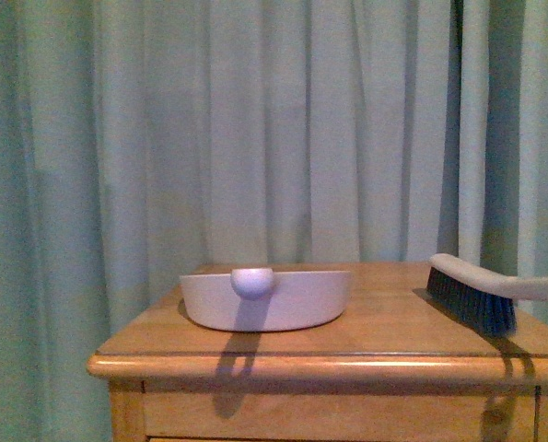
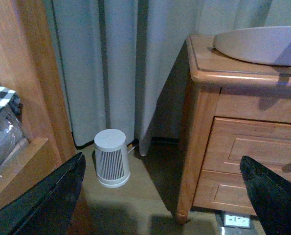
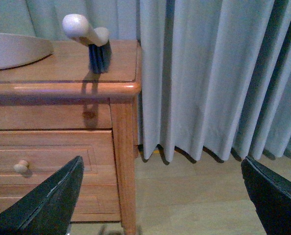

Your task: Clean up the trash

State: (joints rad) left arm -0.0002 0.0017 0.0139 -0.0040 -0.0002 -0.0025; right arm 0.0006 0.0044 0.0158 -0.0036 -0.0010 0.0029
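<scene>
Wooden nightstand (image 1: pixel 384 324) with dustpan (image 1: pixel 297 304), brush (image 1: pixel 472 296)

Dustpan (image 1: pixel 292 308) left of brush (image 1: pixel 472 296), on nightstand (image 1: pixel 384 339)

Dim, soft-focus frames; shadows fall toward the camera.

A home room, likely a bedroom: pale floor-length curtains (image 1: pixel 255 129) hung behind a wooden counter (image 1: pixel 384 318) with drawers (image 2: pixel 253 147); a dustpan (image 1: pixel 274 308) and hand brush (image 1: pixel 472 295) sat on top.
</scene>
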